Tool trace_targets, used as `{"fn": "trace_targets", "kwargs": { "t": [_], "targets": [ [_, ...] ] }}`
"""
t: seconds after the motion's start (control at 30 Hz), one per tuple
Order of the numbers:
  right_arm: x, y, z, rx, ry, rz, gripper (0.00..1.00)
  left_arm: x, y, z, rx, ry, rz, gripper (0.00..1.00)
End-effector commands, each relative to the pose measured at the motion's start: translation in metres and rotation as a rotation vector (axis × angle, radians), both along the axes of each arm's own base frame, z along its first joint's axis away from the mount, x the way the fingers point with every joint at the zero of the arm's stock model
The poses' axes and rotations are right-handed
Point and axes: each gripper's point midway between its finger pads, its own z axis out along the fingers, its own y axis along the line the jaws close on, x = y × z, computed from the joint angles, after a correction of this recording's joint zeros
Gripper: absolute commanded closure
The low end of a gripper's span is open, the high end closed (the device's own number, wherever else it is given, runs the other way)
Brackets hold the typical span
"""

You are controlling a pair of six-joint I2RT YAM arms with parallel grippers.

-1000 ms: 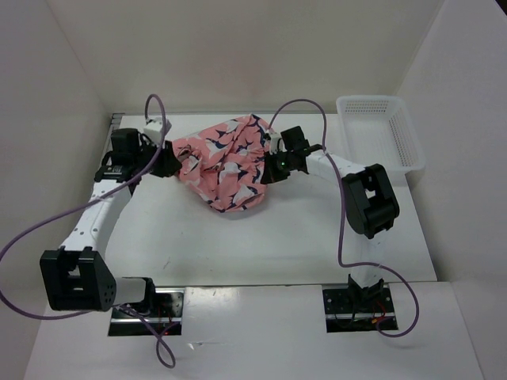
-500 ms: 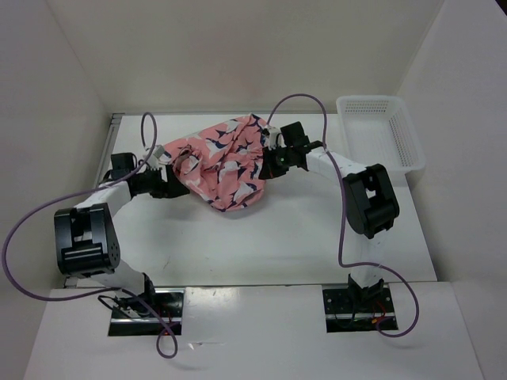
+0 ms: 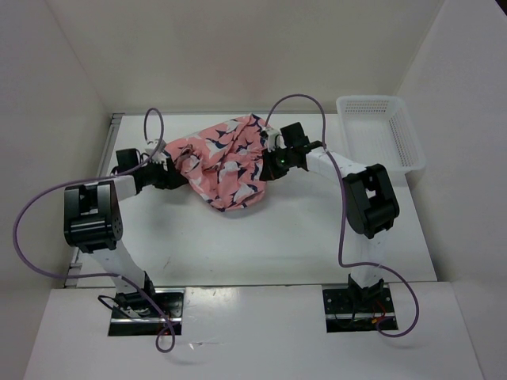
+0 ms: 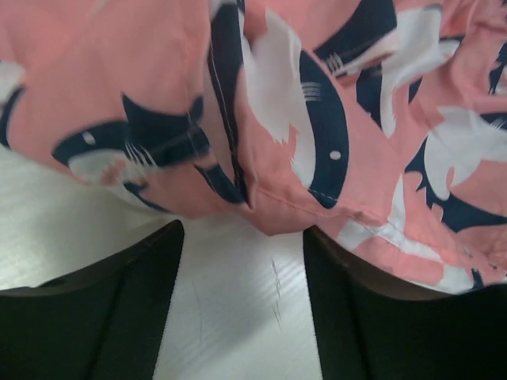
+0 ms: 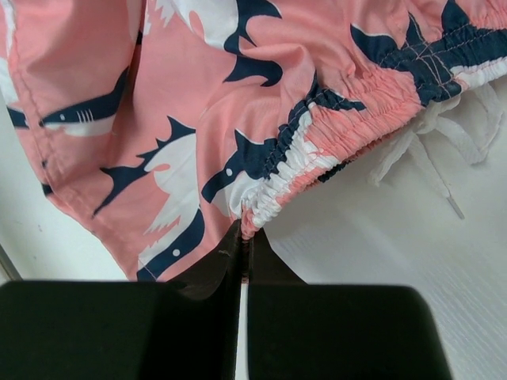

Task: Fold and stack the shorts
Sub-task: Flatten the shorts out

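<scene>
The salmon-pink shorts point(image 3: 226, 162) with navy and white shapes lie bunched at the back middle of the table. My right gripper point(image 3: 270, 163) is at their right edge, and in the right wrist view it point(image 5: 247, 237) is shut on the gathered waistband point(image 5: 273, 186). A white drawstring point(image 5: 428, 150) trails on the table. My left gripper point(image 3: 173, 176) is at the shorts' left edge. In the left wrist view it point(image 4: 242, 237) is open, its fingers point(image 4: 103, 309) low over bare table, with the hem of the shorts point(image 4: 277, 214) just ahead of the tips.
A white mesh basket point(image 3: 405, 134) stands at the back right corner. White walls close in the table on the left, back and right. Purple cables loop over both arms.
My left arm has come down, its elbow swinging back and in towards the table's middle; its gripper stays by the shorts' left edge. The right gripper has kept its hold.
</scene>
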Motion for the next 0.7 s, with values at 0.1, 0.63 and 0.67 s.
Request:
{"fn": "trace_targets", "kwargs": {
  "t": [0.1,0.63,0.67],
  "targets": [
    [-0.013,-0.006,-0.008,-0.044,-0.014,0.065,1.00,0.037,-0.008,0.050,-0.025,-0.246,-0.112,0.37],
    [-0.009,-0.004,-0.017,-0.056,-0.019,0.101,1.00,0.053,-0.019,0.030,-0.045,-0.240,-0.159,0.11],
    [-0.010,-0.005,-0.021,-0.060,-0.011,0.101,1.00,0.062,-0.022,0.035,-0.038,-0.274,-0.171,0.11]
  ]
}}
